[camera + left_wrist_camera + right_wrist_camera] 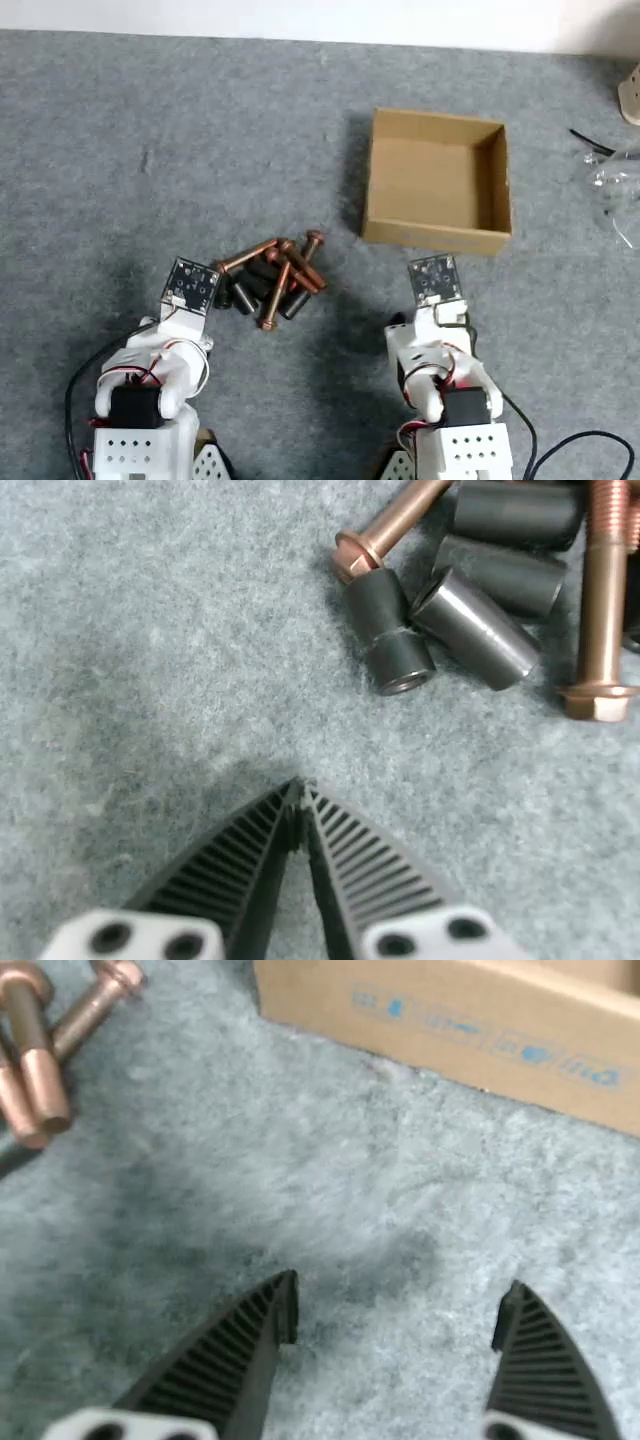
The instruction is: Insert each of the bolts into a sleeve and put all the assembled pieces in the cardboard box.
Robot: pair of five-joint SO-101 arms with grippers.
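Note:
Several copper bolts (pixel 283 267) and black sleeves (pixel 258 285) lie in a heap on the grey carpet, left of the open cardboard box (pixel 437 236). My left gripper (pixel 300 792) is shut with nothing in it, just short of the heap; the nearest sleeves (pixel 483 625) and a bolt (pixel 602 595) lie beyond its tips. The left arm (pixel 190 287) sits at the heap's left edge. My right gripper (pixel 395 1310) is open over bare carpet, with the box wall (pixel 450 1020) ahead and bolt ends (pixel 40 1070) off to one side. The right arm (pixel 436 282) is below the box.
Clear plastic and wires (pixel 612 170) lie at the far right edge of the carpet, beside a pale object (pixel 630 95). Cables (pixel 560 450) trail from the arm bases near the front edge. Open carpet stretches to the left and behind the heap.

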